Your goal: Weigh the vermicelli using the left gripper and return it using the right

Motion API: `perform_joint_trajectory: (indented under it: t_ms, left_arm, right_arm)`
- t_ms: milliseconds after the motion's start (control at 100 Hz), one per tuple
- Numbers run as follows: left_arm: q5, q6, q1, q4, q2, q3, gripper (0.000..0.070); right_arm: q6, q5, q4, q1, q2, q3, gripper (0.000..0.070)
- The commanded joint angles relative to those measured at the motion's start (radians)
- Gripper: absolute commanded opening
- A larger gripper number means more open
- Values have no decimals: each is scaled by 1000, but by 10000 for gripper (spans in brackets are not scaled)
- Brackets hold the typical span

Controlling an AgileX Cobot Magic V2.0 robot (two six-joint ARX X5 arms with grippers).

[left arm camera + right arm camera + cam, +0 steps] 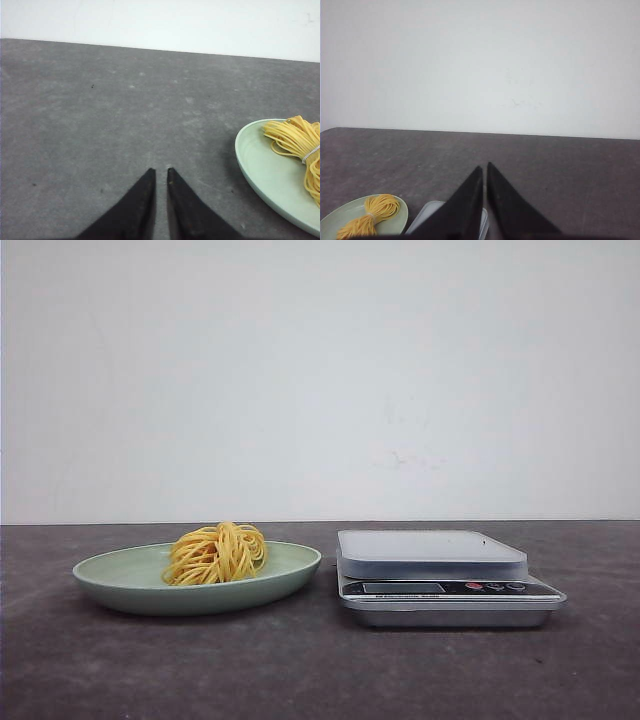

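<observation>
A shallow pale green oval plate (130,585) sits left on the dark grey stone-look table (300,670) — just right of it, a silver digital kitchen scale (440,575), its platform bare — white wall (320,370) behind.

A bare test bench in a lab or studio: a plain white wall (320,370) rises directly behind the dark grey table (300,670), and a small digital kitchen scale (440,575) stands on that table.

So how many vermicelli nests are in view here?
1. A single vermicelli nest sits on the pale green plate, left of the scale. No others are visible.
</observation>
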Motion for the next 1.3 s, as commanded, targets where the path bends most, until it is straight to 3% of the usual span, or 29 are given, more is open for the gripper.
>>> perform_joint_trajectory:
  t_ms: [0, 650, 750, 870, 1050, 1290]
  left_arm:
    - [6, 5, 2, -4, -2, -18, 3]
    - [6, 5, 2, -4, -2, -18, 3]
    - [6, 5, 2, -4, -2, -18, 3]
    - [6, 5, 2, -4, -2, -18, 3]
    - [6, 5, 2, -4, -2, -18, 3]
    - [6, 5, 2, -4, -2, -18, 3]
  right_arm:
    - [11, 0, 10, 0, 0, 11, 5]
    - [10, 0, 11, 0, 0, 11, 5]
    - [-94, 8, 14, 0, 0, 11, 5]
    - [-153, 10, 14, -16, -3, -8, 5]
    - [-146, 158, 89, -30, -63, -143, 5]
    - [-146, 240, 230, -31, -151, -377, 5]
